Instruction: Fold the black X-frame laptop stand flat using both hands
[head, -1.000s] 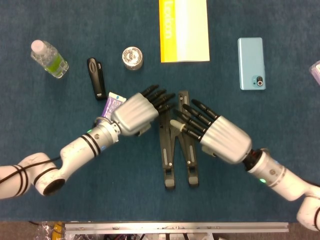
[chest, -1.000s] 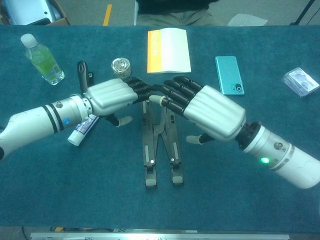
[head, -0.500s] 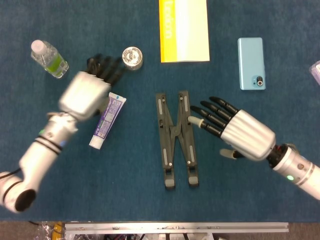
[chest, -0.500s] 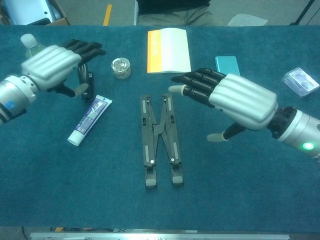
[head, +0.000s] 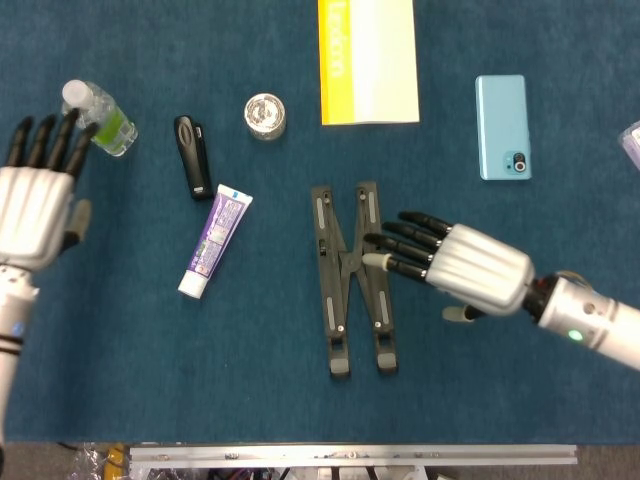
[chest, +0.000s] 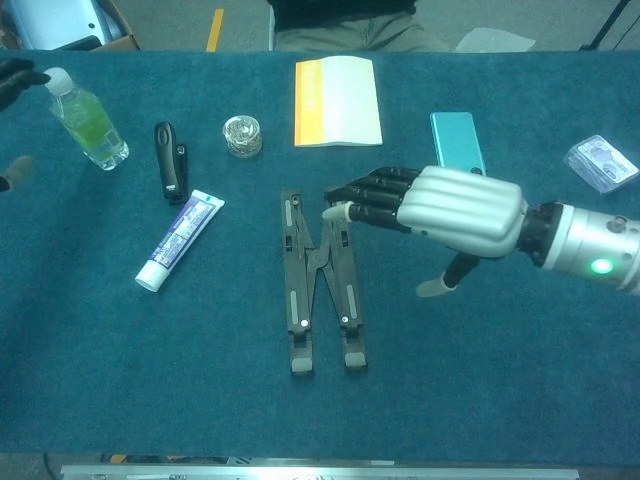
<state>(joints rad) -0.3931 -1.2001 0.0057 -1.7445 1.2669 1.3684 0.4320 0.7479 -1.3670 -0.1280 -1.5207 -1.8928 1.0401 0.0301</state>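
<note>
The black X-frame laptop stand (head: 326, 262) lies flat on the blue table, its two bars crossed in a narrow X and nearly side by side; the chest view shows the stand (chest: 294, 285) at table centre. My right hand (head: 462, 266) reaches in from the right with fingers stretched out, and its fingertips (head: 385, 250) lie over the stand's right bar near the crossing. It grips nothing. The same right hand (chest: 455, 206) hovers right of the stand in the chest view. My left hand (head: 32, 205) is far off at the left edge, fingers spread, holding nothing.
A water bottle (head: 98, 117) stands just beside the left hand's fingertips. A black clip-like device (head: 192, 155), a toothpaste tube (head: 215, 240) and a small round tin (head: 266, 115) lie left of the stand. A yellow-white booklet (head: 367, 60) and a blue phone (head: 503, 126) lie behind it.
My left hand has left the stand and swung out to the far left edge by the bottle. My right hand drew back, then came in again over the right bar.
</note>
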